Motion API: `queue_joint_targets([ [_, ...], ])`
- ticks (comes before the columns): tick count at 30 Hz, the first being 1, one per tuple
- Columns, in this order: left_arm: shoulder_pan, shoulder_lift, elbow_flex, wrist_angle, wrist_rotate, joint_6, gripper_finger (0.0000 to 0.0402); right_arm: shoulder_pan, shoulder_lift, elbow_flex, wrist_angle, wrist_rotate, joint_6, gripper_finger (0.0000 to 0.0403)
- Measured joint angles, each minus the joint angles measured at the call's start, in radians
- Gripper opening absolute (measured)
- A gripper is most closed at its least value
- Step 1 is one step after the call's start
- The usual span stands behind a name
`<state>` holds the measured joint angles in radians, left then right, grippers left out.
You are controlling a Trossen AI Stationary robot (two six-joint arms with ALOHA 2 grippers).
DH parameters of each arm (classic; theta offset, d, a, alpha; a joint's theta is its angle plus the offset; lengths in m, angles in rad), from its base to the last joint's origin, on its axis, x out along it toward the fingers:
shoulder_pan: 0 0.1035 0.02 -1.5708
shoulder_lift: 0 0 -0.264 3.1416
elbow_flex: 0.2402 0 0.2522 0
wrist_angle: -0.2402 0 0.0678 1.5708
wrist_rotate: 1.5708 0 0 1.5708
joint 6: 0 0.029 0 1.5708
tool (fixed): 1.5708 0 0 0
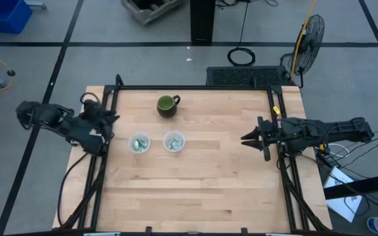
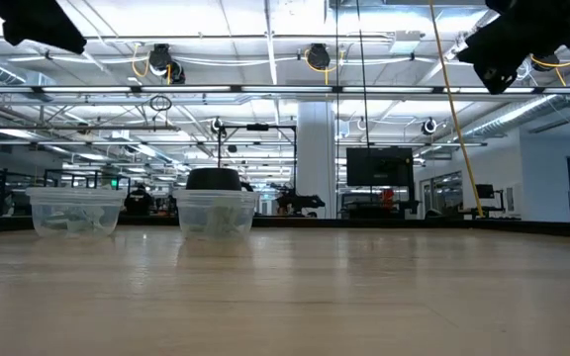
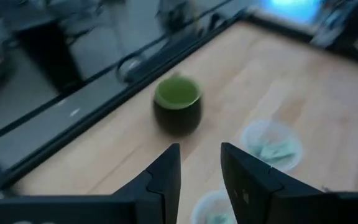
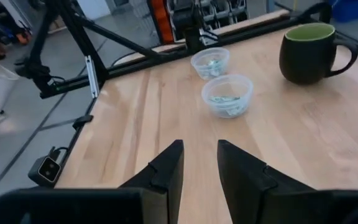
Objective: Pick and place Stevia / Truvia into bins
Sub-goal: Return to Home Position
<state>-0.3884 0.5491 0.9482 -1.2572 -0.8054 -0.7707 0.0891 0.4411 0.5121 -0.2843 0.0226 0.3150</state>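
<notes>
Two clear cups stand side by side on the table, the left cup (image 1: 139,143) and the right cup (image 1: 174,141). Pale green and white sachets lie inside both, seen in the right wrist view as sachets (image 4: 227,99) in the nearer cup and sachets (image 4: 214,62) in the farther one. I see no sachet on the tabletop. My left gripper (image 1: 108,120) hovers open at the table's left edge, above and left of the cups (image 3: 271,146). My right gripper (image 1: 245,139) hovers open near the right edge, pointing at the cups from well away.
A dark green handled mug (image 1: 167,105) stands behind the cups toward the far edge, also in the wrist views as the mug (image 3: 178,106) and mug (image 4: 306,53). A black frame rail (image 1: 195,88) runs along the table's far edge. Bare wood (image 1: 202,183) fills the near half.
</notes>
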Motion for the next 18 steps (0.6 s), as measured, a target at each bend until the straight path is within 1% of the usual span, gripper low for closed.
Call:
queue_joint_targets([
  [4,-0.036,-0.114,-0.1,0.204,-0.007,0.136,0.0118,0.0,-0.062,-0.04,0.036,0.0,-0.052,0.0091],
  [7,-0.053,-0.182,-0.214,0.385,-0.006,0.232,0.0118,0.0,-0.096,-0.067,0.071,0.0,-0.066,0.0091],
  [10,-0.064,-0.224,-0.338,0.583,0.019,0.317,0.0118,0.0,-0.117,-0.1,0.12,0.0,-0.073,0.0091],
  [14,-0.068,-0.243,-0.497,0.898,0.129,0.452,0.0118,0.0,-0.128,-0.137,0.171,-0.001,-0.073,0.0091],
  [16,-0.068,-0.243,-0.567,1.07,0.198,0.531,0.0118,0.0,-0.127,-0.16,0.198,-0.001,-0.073,0.0091],
  [18,-0.068,-0.243,-0.627,1.208,0.267,0.608,0.0118,0.0,-0.128,-0.177,0.225,-0.001,-0.073,0.0091],
])
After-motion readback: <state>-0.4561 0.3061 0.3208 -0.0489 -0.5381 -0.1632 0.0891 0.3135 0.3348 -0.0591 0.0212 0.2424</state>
